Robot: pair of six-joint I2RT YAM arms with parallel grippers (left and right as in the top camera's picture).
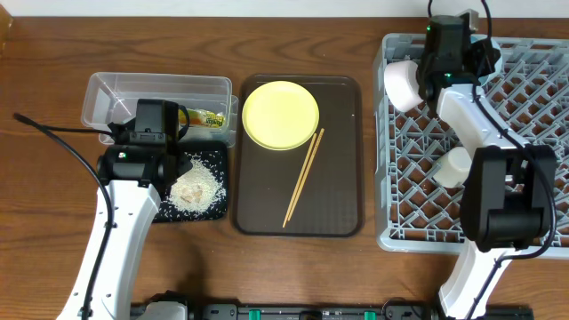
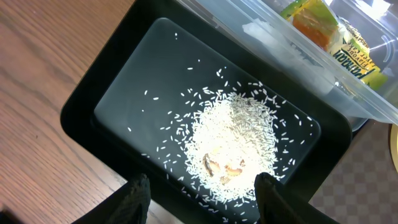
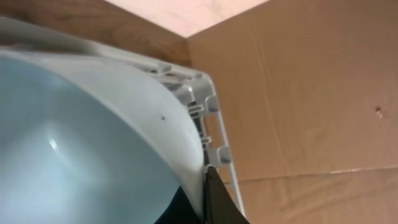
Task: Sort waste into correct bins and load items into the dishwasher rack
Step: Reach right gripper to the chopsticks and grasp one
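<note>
Bowl (image 3: 74, 143) is shown blue inside only in the right wrist view, its rim clamped by right gripper (image 3: 206, 200) at rack (image 3: 208, 102) corner. Left gripper (image 2: 205, 202) is held apart, empty, above one rice pile (image 2: 233, 146) in black tray (image 2: 124, 87). Overhead are counted one plate (image 1: 280, 116), two chopsticks (image 1: 302, 178), one wrapper (image 1: 206, 117).

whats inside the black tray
A pile of rice with a few brown bits in it, stray grains around. The left gripper covers parts of the near edge of the tray, so those cannot be seen.
</note>
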